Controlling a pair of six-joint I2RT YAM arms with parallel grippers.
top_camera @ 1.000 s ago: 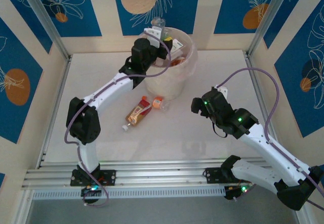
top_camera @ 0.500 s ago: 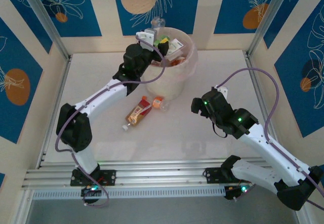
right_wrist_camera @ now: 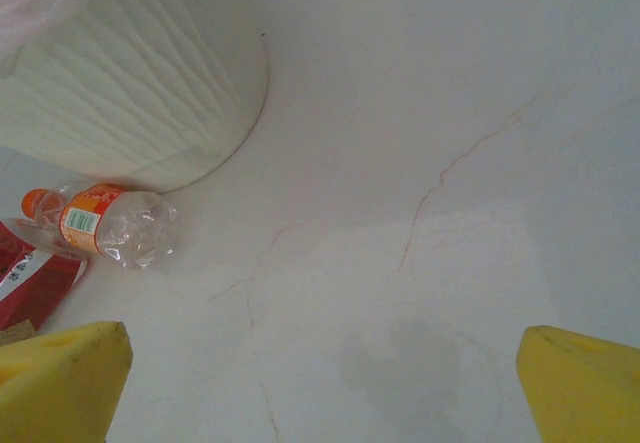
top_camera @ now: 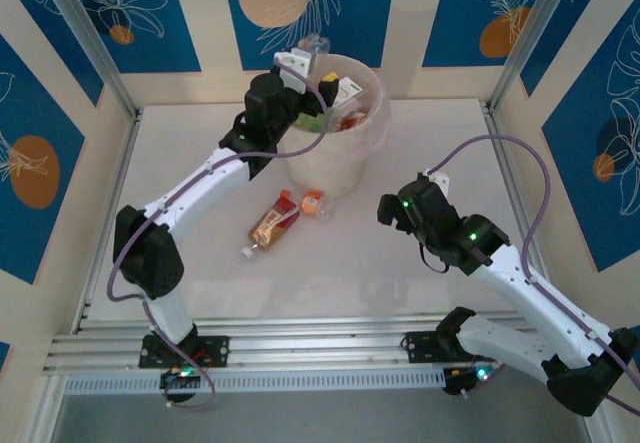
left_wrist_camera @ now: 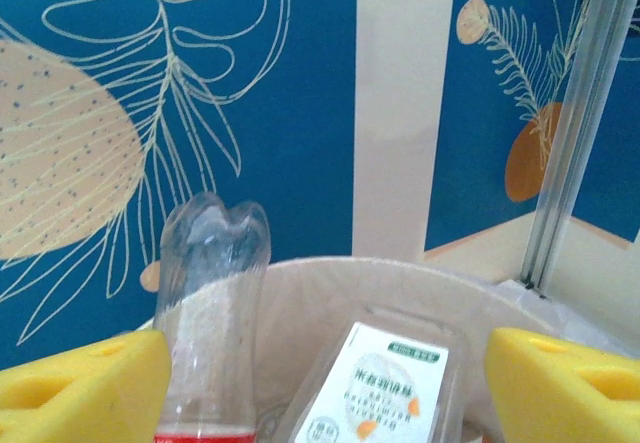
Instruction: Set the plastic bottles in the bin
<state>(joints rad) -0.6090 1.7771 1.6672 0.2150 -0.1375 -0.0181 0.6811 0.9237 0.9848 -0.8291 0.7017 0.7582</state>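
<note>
While the left gripper [left_wrist_camera: 320, 388] is hanging: over the bin [top_camera: 335, 168], jaws apart, gripping nothing.
Clear bottle [left_wrist_camera: 210, 303]: standing upended inside the bin.
Right gripper [right_wrist_camera: 325, 383]: hovering wide open over the table [top_camera: 400, 273].
Orange-capped bottle [top_camera: 313, 204], red-labelled bottle [top_camera: 272, 223]: lying beside the bin.

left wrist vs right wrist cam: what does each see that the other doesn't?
Left wrist only: inside of the round cream-white bin, a clear plastic bottle standing base-up at its rim, a white-labelled clear pack, the blue patterned wall. Right wrist only: the white table, an orange-labelled clear bottle lying beside the bin, a red-labelled bottle at the frame edge. Both: the bin, and open yellow pads with nothing gripped, on the left end effector and the right end effector.
</note>
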